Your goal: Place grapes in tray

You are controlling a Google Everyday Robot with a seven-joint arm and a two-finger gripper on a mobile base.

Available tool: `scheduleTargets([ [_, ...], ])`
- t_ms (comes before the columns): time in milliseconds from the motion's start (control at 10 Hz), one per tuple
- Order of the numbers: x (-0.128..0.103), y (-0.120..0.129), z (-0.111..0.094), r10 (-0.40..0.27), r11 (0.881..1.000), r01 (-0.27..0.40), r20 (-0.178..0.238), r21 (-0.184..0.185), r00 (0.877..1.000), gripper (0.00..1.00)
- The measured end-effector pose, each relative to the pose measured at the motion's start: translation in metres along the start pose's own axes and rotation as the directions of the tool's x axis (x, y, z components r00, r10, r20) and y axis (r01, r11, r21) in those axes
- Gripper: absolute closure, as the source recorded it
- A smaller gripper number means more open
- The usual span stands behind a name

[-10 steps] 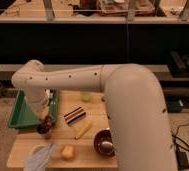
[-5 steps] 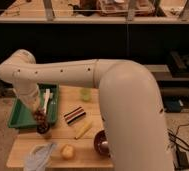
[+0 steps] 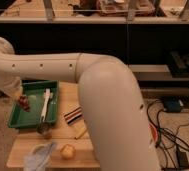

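Observation:
The grapes (image 3: 23,103), a small dark red bunch, hang from my gripper (image 3: 21,98), which is shut on them at the end of the long white arm. They are held well above the left part of the green tray (image 3: 32,118), over its inside. The tray lies on the left of the small wooden table (image 3: 63,137). In the right part of the tray is a white elongated object (image 3: 46,103). The arm's wrist hides the gripper's upper part.
A striped flat item (image 3: 73,115) and a pale yellow stick (image 3: 80,131) lie right of the tray. At the tray's front corner is a small dark object (image 3: 44,130). A yellow round fruit (image 3: 67,150) and a pale crumpled bag (image 3: 38,156) sit near the table's front edge. Cables (image 3: 174,137) run across the floor at right.
The gripper has carried the grapes left and up, from the tray's front right corner to over its left part.

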Motion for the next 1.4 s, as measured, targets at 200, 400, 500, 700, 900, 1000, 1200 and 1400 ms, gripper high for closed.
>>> scheduleTargets([
  [200,0.008,-0.026,0.012,-0.015,1.000,0.015,-0.015,0.019,1.000,0.95],
  [400,0.015,-0.028,0.033,-0.008,1.000,0.008,-0.006,0.006,1.000,0.78],
  [500,0.027,-0.024,0.055,0.001,1.000,-0.001,0.013,-0.007,1.000,0.66],
  [700,0.035,-0.023,0.087,0.006,0.999,-0.003,0.079,-0.035,0.997,0.48],
  [900,0.034,-0.029,0.102,-0.001,0.998,0.010,0.140,-0.065,0.990,0.26],
  [1000,0.034,-0.030,0.106,-0.003,0.997,0.016,0.159,-0.078,0.987,0.21],
  [1200,0.031,-0.032,0.109,-0.008,0.996,0.025,0.180,-0.091,0.984,0.20],
  [1400,0.035,-0.030,0.109,-0.003,0.995,0.020,0.177,-0.093,0.984,0.20],
])
